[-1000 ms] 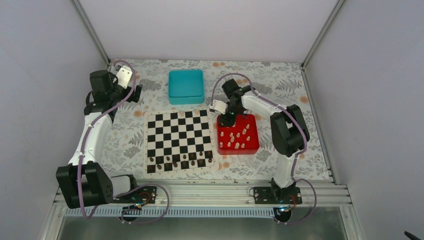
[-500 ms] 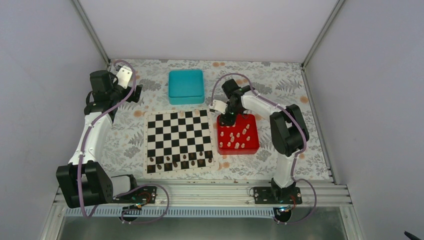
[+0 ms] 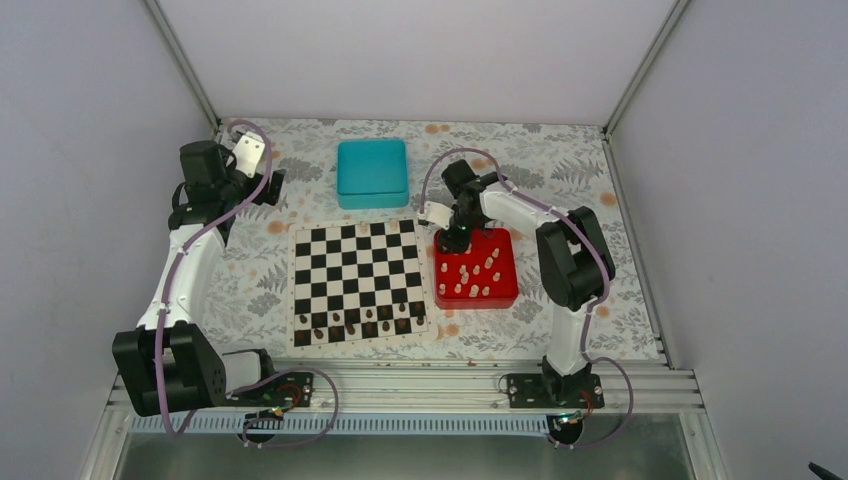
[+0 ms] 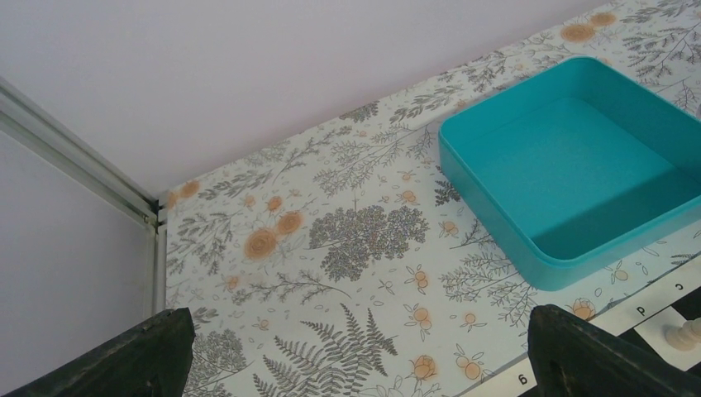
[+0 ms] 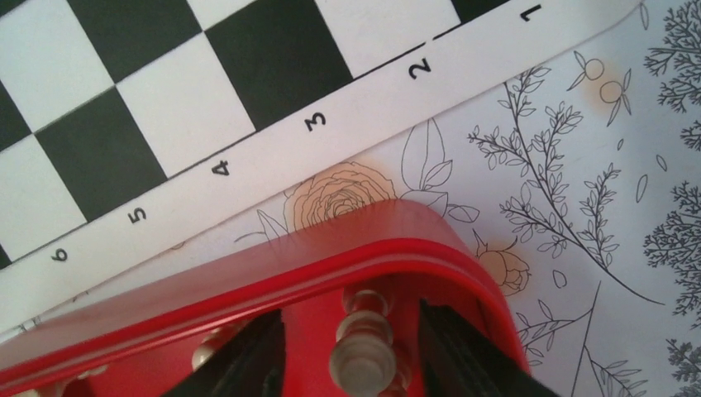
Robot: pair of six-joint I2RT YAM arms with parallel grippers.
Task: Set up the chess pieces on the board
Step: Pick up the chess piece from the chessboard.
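right fingers [image 5: 245,357]: narrow, astride a cream piece [image 5: 362,364], not yet touching
cream piece: red tray [image 5: 248,265] corner, beside the board [image 5: 165,99]
left fingers [image 4: 124,356]: wide, empty
tip: centre, pinch squarely, lift straight

Your right gripper [image 5: 350,347] has narrowed around a cream piece [image 5: 361,370] in the red tray [image 5: 248,265], bottom of frame.

The red tray [image 5: 331,248] looked like glossy plastic; the teal box [image 4: 570,157] was smooth, matt plastic; the board [image 5: 248,74] seemed flat printed card; the cream pieces [image 5: 361,362] shone slightly.
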